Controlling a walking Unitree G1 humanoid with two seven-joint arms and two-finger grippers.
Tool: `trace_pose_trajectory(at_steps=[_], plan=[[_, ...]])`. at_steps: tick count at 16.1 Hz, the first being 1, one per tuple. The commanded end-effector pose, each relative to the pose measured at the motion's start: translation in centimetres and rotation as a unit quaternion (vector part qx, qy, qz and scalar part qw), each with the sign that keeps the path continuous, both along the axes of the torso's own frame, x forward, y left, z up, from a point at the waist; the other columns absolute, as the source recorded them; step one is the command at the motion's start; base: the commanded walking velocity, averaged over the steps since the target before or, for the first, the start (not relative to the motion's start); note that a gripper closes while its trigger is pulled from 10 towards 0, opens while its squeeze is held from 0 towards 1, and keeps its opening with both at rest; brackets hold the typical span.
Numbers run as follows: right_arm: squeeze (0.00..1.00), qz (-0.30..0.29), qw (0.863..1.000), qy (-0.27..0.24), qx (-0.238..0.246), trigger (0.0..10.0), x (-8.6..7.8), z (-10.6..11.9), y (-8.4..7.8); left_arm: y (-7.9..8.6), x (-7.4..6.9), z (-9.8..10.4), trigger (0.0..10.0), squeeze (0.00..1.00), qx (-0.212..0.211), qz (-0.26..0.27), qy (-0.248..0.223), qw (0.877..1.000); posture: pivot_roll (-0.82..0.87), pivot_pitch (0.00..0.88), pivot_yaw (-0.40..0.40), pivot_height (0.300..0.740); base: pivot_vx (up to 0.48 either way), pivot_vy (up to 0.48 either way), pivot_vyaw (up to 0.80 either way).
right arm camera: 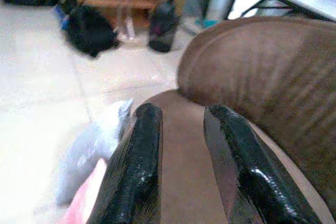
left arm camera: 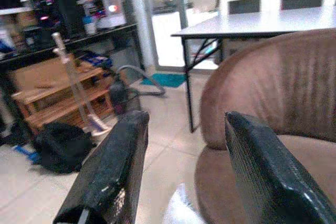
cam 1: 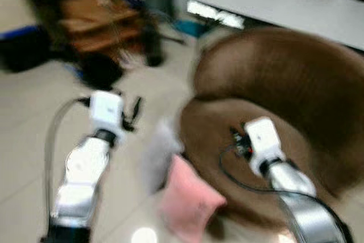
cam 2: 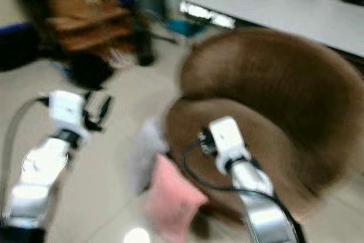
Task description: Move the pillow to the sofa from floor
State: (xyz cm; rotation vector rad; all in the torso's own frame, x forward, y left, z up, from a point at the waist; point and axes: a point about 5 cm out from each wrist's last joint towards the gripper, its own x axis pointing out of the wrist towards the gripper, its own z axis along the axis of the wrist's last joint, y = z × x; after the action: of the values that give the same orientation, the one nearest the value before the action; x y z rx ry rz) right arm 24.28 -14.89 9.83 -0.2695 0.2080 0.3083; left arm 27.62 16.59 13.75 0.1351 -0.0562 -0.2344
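A pink pillow [cam 1: 187, 200] stands on the floor, leaning against the front of the round brown sofa [cam 1: 284, 78]. A pale grey pillow [cam 1: 159, 152] sits just behind it, also against the sofa; it appears again as the grey pillow [right arm camera: 92, 148] in the right wrist view. My left gripper [cam 1: 135, 113] is held up over the floor left of the pillows, open and holding nothing, as the left wrist view of the left gripper [left arm camera: 184, 171] confirms. My right gripper [right arm camera: 181, 166] hovers over the sofa seat, open, with nothing between its fingers. The head views are blurred.
A wooden shelf [cam 1: 96, 24] with a black bag [cam 1: 99, 69] and a dark bottle-like object [cam 1: 152, 46] stands at the back left. A grey table [cam 1: 296, 9] is behind the sofa. Pale tiled floor [cam 1: 34, 118] spreads to the left.
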Motion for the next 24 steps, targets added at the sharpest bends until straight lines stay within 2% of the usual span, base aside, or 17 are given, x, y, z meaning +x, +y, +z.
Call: trace_pose_trajectory(at_steps=[1,5,8,10,15,21,24], plan=[[0.00,0.010,1.000,-0.021,0.011,10.0,0.26,0.82,0.44,0.69,0.06,0.36,10.0,0.00,0.009,0.007,-0.006,1.000,-0.07,0.000,0.025,0.740,0.259,0.000,0.80],[0.00,-0.016,0.999,-0.013,0.035,10.0,0.44,0.55,-0.13,0.89,0.11,0.21,10.0,0.00,0.015,0.019,-0.006,1.000,-0.07,0.000,0.022,0.740,0.000,0.000,0.00],[0.00,0.007,0.999,-0.013,0.051,10.0,0.12,0.39,0.35,1.22,-0.06,0.21,10.0,0.00,0.019,0.022,-0.016,0.999,-0.07,0.000,0.022,0.710,0.000,0.000,0.00],[0.00,0.003,0.998,-0.018,0.058,10.0,0.17,0.53,0.30,1.39,-0.08,0.43,10.0,0.00,0.005,0.026,-0.020,0.999,-0.06,0.000,0.022,0.690,0.000,0.000,0.00],[0.00,-0.002,0.998,-0.029,0.063,10.0,0.29,0.88,0.17,1.61,-0.06,0.82,10.0,0.00,-0.009,0.040,-0.036,0.999,-0.07,0.000,0.027,0.635,0.000,0.000,0.00],[0.00,0.006,0.998,-0.036,0.060,10.0,0.35,1.10,0.27,1.64,-0.12,0.78,10.0,0.00,-0.007,0.040,-0.038,0.998,-0.07,0.000,0.025,0.585,0.000,0.000,0.00],[0.00,0.005,0.998,-0.039,0.055,10.0,0.36,1.19,0.22,1.58,-0.20,0.72,10.0,0.00,-0.006,0.029,-0.041,0.999,-0.07,0.000,0.024,0.585,0.000,0.000,0.00]])
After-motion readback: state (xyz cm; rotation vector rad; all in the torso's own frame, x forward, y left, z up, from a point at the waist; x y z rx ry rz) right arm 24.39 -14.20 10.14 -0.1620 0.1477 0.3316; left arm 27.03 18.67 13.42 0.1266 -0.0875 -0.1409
